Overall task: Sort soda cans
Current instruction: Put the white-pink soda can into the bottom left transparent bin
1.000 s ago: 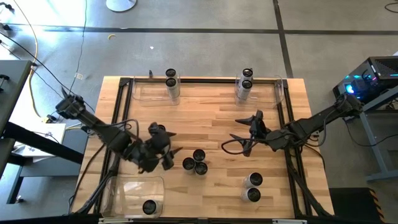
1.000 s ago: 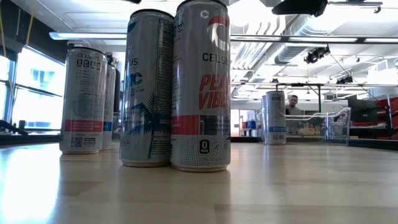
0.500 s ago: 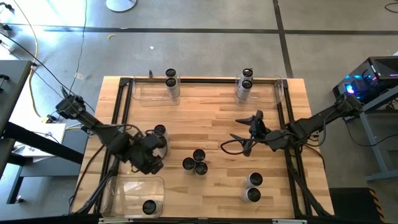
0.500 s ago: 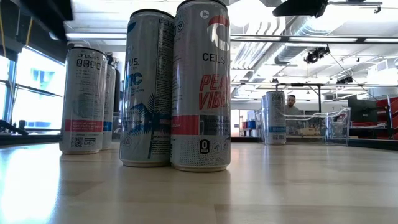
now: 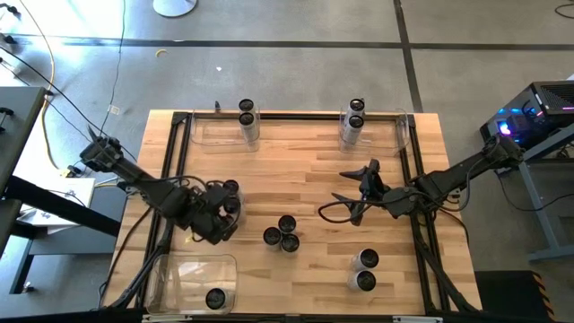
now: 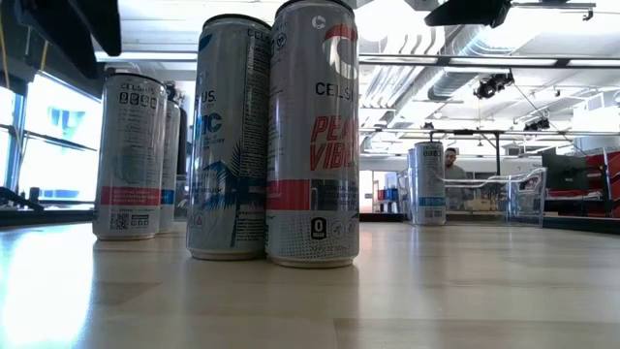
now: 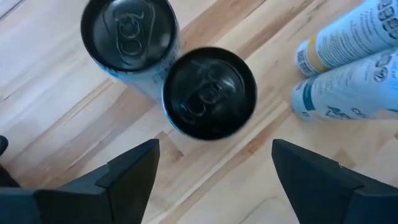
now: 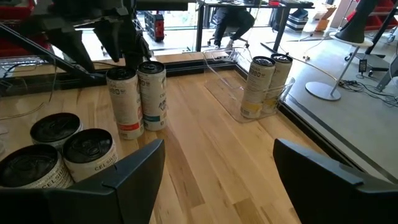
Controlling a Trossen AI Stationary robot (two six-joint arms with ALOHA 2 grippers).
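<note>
I see even, bright overhead light on the tabletop [image 5: 305, 170], shadows short and soft. Ceiling lights [image 6: 387, 19] blow out white in the low view. Nearest can top [image 7: 209, 93] is blurred in the left wrist view.

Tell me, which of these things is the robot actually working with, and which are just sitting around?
Part of the job:
- soda cans, e.g. the trio mid-table
- pair of cans under the left gripper
- clear bins that hold sorted cans
- left gripper, open above that pair
- right gripper, open, waiting

Just lying about:
- cables on the floor
- computer beside the table
</note>
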